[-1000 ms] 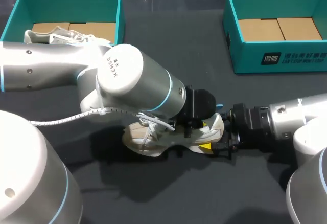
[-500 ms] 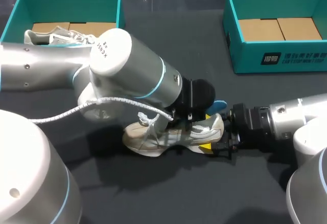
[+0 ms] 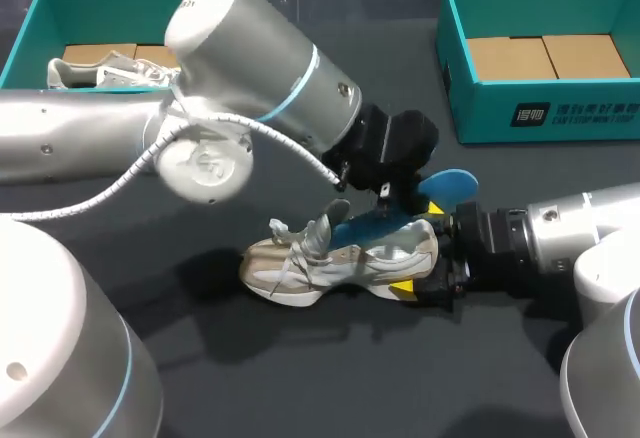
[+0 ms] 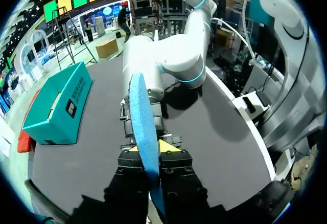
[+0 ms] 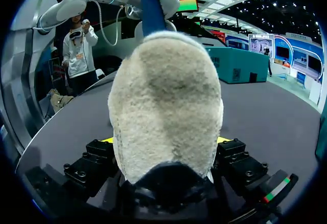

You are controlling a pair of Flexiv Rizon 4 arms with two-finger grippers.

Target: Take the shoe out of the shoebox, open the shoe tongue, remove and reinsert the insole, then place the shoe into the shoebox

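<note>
Insole pinched in left pincer | shoe heel gripped in right pincer

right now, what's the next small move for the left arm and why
Probably draw the insole up and back until it clears the shoe. The left gripper is shut on the insole, whose front end lies inside the shoe, while the right gripper is shut on the shoe from behind, steadying it.
</note>
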